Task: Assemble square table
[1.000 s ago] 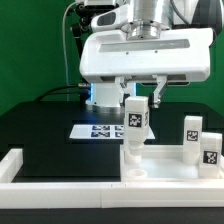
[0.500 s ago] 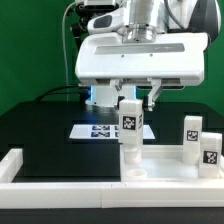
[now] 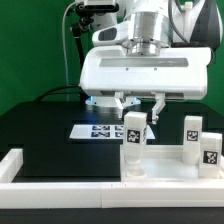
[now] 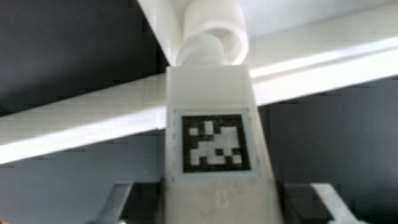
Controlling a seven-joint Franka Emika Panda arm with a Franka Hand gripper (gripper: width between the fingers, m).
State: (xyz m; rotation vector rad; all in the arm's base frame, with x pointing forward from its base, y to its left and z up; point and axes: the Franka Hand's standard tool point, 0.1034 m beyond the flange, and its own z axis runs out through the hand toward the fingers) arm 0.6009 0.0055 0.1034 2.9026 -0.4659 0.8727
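My gripper (image 3: 140, 107) is shut on a short white leg (image 3: 134, 132) that bears a black-and-white tag, and holds it upright by its upper end. The leg's lower end meets a corner of the square table top (image 3: 165, 161), a white slab with a raised rim lying at the front. Two more tagged legs (image 3: 192, 136) (image 3: 210, 150) stand upright on the top toward the exterior view's right. In the wrist view the leg (image 4: 214, 130) runs straight out from between the fingers (image 4: 317, 203). Its rounded far end is against a white part that I cannot identify.
The marker board (image 3: 98, 130) lies flat on the black table behind the held leg. A long white wall piece (image 3: 60, 188) runs along the front, with a raised end block (image 3: 12, 165) at the exterior view's left. A green backdrop stands behind.
The gripper has come lower in the exterior view. The leg has moved down with it onto the table top's corner.
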